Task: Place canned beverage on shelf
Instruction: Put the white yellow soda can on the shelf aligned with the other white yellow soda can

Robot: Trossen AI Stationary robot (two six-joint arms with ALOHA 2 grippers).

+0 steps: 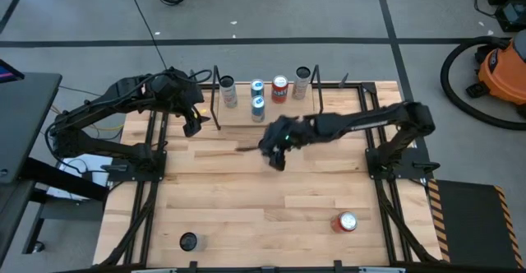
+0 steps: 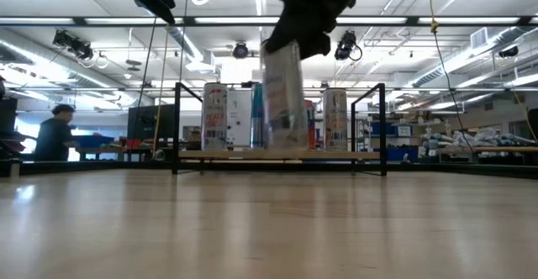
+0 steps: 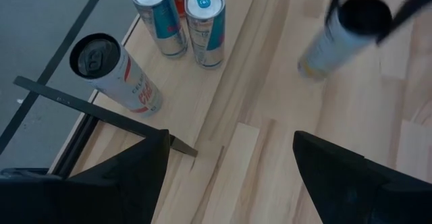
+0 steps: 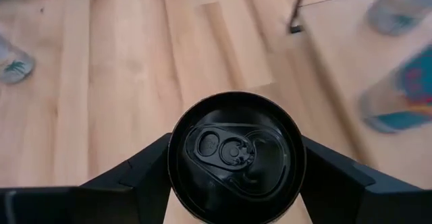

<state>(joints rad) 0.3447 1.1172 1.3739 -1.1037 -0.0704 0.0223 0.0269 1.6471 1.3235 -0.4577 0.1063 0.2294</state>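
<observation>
Can (image 2: 283, 94) hangs mid-carry, gripped by right hand (image 1: 275, 148) at frame centre; next, lower onto shelf (image 2: 277, 155); left hand (image 1: 191, 121) empty.

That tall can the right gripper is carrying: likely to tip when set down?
Probably somewhat. The slim can is tall for its base and hangs slightly tilted in the right gripper, clear of the table. Its smooth metal wall looks slippery, so it may shift. Set upright, it should stand like the shelf's cans.

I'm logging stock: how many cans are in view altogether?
8: five on the shelf (white, two blue, red, silver), one in the right gripper, a black-topped can and a red can on the near table.
</observation>
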